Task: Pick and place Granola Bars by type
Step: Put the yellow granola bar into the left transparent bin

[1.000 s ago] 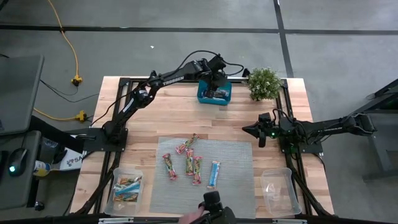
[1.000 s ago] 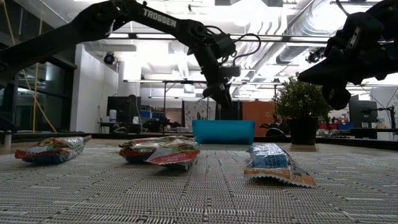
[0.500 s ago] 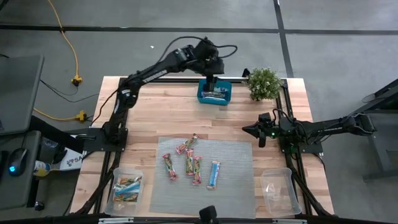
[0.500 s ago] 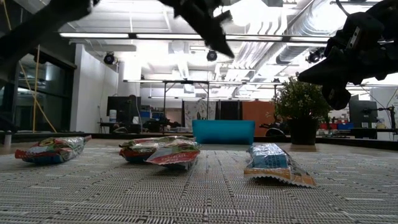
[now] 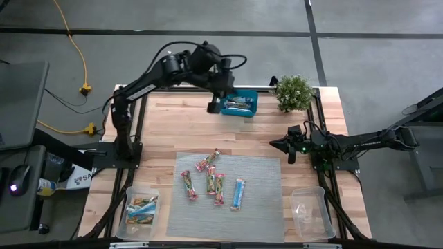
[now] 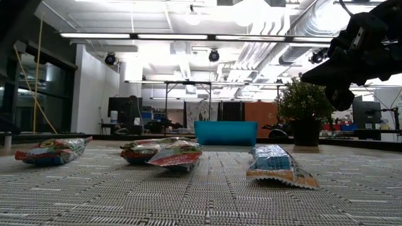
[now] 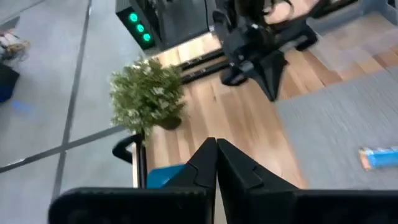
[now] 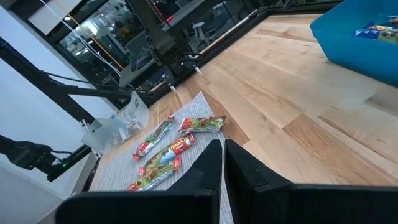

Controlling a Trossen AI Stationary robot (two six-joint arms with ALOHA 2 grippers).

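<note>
1. The left gripper (image 5: 213, 105) was held above the far edge of the desk (image 5: 173, 131), just beside the teal box (image 5: 239, 104); its jaws were pressed together on nothing.
2. The right gripper (image 5: 275, 144) was parked over the desk's right side, near the potted plant (image 5: 293, 92), its jaws likewise closed and empty.
3. Five Granola Bars (image 5: 212, 178) were spread on the grey mat (image 5: 259, 197): four red, green and yellow ones lay close together, and one light blue bar (image 5: 238, 194) lay just to their right.
4. More bars were seen in the left clear tub (image 5: 141, 209) and in the teal box.
5. The right clear tub (image 5: 310, 211) stood at the near right corner.
</note>
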